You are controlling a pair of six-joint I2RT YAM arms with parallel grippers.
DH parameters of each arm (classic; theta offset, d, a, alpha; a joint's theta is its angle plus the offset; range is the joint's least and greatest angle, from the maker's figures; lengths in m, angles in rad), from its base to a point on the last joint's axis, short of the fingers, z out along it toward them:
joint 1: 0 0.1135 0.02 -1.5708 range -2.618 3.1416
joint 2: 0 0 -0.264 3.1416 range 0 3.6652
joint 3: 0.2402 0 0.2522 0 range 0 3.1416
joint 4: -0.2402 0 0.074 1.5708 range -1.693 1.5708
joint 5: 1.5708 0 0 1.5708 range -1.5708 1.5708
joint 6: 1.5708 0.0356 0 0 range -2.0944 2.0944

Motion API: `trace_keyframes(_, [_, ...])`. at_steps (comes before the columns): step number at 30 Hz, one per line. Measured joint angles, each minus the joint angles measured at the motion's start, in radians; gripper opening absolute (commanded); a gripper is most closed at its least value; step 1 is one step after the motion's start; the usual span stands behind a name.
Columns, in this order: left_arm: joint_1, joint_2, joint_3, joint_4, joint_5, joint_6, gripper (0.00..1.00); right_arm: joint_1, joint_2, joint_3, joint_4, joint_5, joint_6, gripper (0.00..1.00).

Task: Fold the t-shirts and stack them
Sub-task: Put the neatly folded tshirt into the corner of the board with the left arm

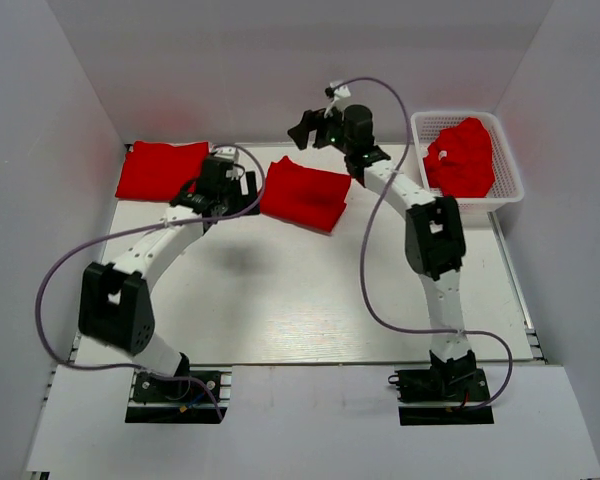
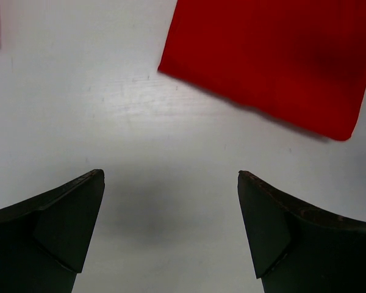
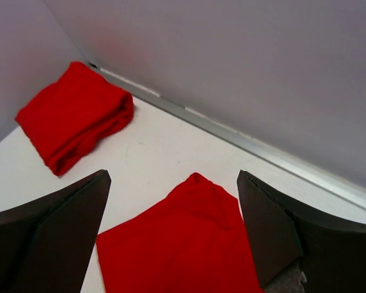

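Red cloth sits in three places. A folded middle t-shirt (image 1: pixel 305 193) lies flat on the far half of the surface (image 1: pixel 280 300). A thicker folded corner pile (image 1: pixel 162 168) rests at the far left against the wall; I cannot tell whether it is one shirt or several. Crumpled, unfolded t-shirts (image 1: pixel 462 158) fill the white basket (image 1: pixel 510 180) at the far right.

The left jaws are spread wide and empty. They hover over bare surface between the two folded pieces, with the middle t-shirt's corner just ahead and to the right in the left wrist view. The right jaws are also spread and hold nothing. They are raised above the far side of the middle t-shirt and look across it toward the corner pile.

The step in hand appears to be carrying the middle t-shirt onto the corner pile. To do that well, I would pinch through every layer at a folded edge, not only the top ply, so the fold does not open in the air. A grip from each side, one near each end of the same edge, would probably keep the cloth from sagging or twisting. Lift only enough to clear the surface and move both grips together. Set the shirt down square on the pile with edges matched, then let go before pulling away. The main risk, as I judge it, is dragging a loose corner and undoing the fold.
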Motion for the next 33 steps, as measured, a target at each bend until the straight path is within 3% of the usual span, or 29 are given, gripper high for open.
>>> trace_keyframes(9, [0.031,0.467,0.484,0.009,0.058,0.121,1.0,-0.006,-0.547,-0.523,-0.002,0.172,-0.053,0.9])
trace_keyframes(17, [0.081,0.878,0.948,-0.063,0.193,0.226,1.0,-0.022,-0.758,-0.784,-0.156,0.307,-0.05,0.9])
trace_keyframes(23, [0.095,1.0,1.004,-0.102,0.274,0.297,1.0,-0.026,-0.825,-0.839,-0.235,0.358,-0.05,0.9])
trace_keyframes(33, [0.087,0.985,0.946,-0.082,0.261,0.365,1.0,-0.029,-0.83,-0.839,-0.278,0.37,-0.048,0.9])
